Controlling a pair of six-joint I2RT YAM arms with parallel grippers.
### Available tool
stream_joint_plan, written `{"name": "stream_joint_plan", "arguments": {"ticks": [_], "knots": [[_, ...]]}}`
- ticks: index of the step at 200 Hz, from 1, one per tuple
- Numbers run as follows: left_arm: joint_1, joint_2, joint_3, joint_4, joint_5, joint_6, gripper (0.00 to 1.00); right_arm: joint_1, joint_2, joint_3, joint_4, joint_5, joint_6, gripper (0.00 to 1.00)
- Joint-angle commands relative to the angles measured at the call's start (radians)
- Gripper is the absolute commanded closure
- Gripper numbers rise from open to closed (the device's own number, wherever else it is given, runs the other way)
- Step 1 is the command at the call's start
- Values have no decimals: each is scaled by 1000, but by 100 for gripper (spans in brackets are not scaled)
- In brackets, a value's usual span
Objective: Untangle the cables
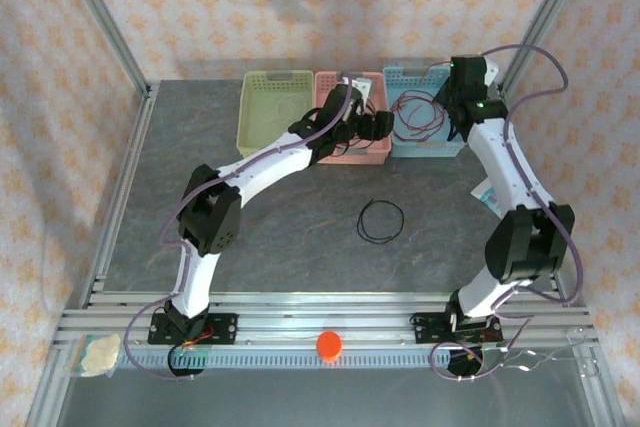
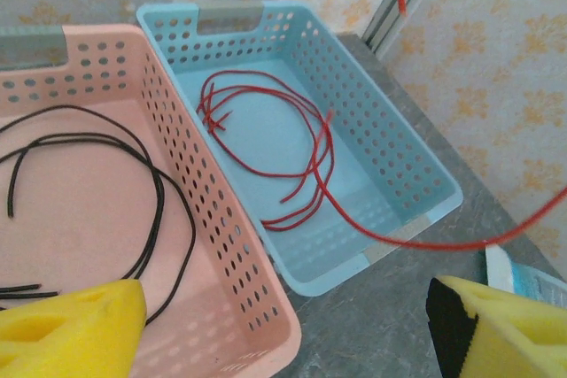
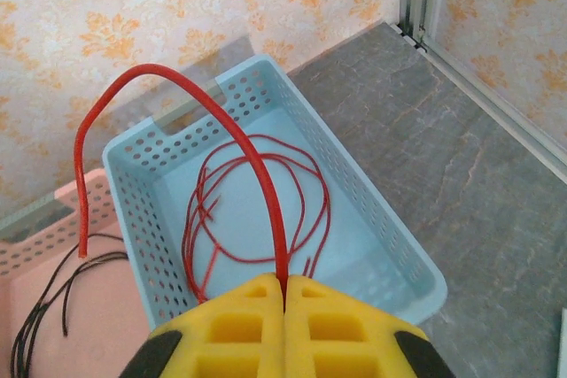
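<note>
Thin red cables (image 3: 257,210) lie coiled in the blue basket (image 3: 399,245). My right gripper (image 3: 285,288) hovers above that basket, shut on one red cable (image 3: 204,99) that arcs up and over, with its free end hanging by the pink basket. The same strand crosses the left wrist view (image 2: 425,243). Black cable (image 2: 155,192) loops inside the pink basket (image 2: 226,245). My left gripper (image 2: 288,325) is open over the pink basket's near corner, with nothing between its fingers. A black cable coil (image 1: 382,220) lies on the table. I can faintly make out a pale white cable in the green basket.
A green basket (image 1: 277,107) stands left of the pink one, all three in a row at the back. A white-and-blue packet (image 1: 488,195) lies near the right arm. An orange ball (image 1: 329,345) and a small bag (image 1: 95,355) sit at the front rail.
</note>
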Motion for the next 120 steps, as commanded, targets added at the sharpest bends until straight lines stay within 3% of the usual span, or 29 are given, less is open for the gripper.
{"name": "stream_joint_plan", "arguments": {"ticks": [1, 54, 89, 120], "knots": [[4, 30, 80, -53, 36, 10, 16, -23, 90, 77, 41, -21, 5, 100], [5, 99, 151, -80, 43, 6, 16, -61, 397, 337, -42, -115, 8, 100], [5, 120, 168, -81, 58, -5, 16, -72, 519, 398, -88, -169, 14, 90], [4, 155, 228, -131, 76, 8, 16, -72, 511, 352, -70, -201, 19, 69]]}}
